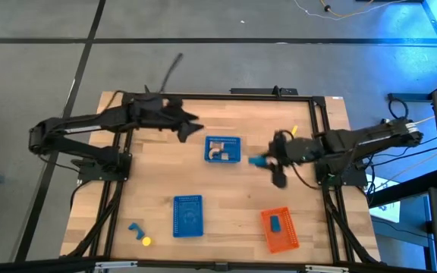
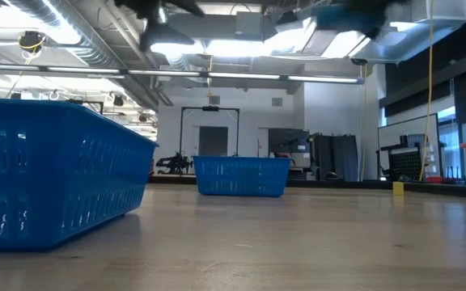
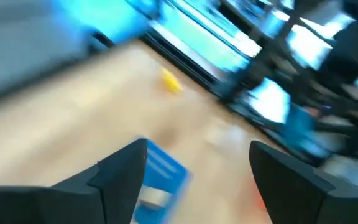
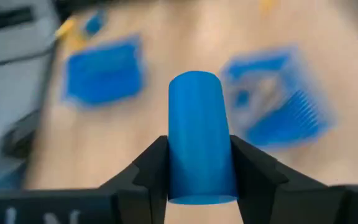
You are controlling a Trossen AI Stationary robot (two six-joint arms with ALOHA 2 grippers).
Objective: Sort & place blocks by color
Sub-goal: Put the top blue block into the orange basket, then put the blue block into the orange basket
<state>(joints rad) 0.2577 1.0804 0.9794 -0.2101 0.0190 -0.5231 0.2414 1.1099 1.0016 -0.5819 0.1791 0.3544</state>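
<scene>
Right gripper (image 4: 199,177) is clamped on a blue wooden cylinder block (image 4: 200,137), whose long axis runs straight out between the fingers and past their tips. In the overhead view this gripper (image 1: 268,162) hangs above the wooden table (image 1: 241,193), with the blue block (image 1: 257,161) poking toward 9 o'clock.

Largest downward: the table; then three mesh baskets. A blue mesh basket at centre (image 1: 223,149), holding a tan piece, lies just beside the held block at its 9 o'clock. A second blue mesh basket (image 1: 188,215) sits toward 7 o'clock, and an orange mesh basket (image 1: 279,229), with a blue piece inside, toward 6 o'clock.

Going by colour, the orange basket already holding blue looks the likelier target; the right arm is much nearer to it.

Left gripper (image 1: 190,127) hovers at the table's 11 o'clock, fingers (image 3: 120,177) spread and empty.

Smallest: a loose blue block (image 1: 135,227) and yellow block (image 1: 146,241) near 7 o'clock, and a yellow block (image 1: 294,131) at 1 o'clock of the right gripper.
</scene>
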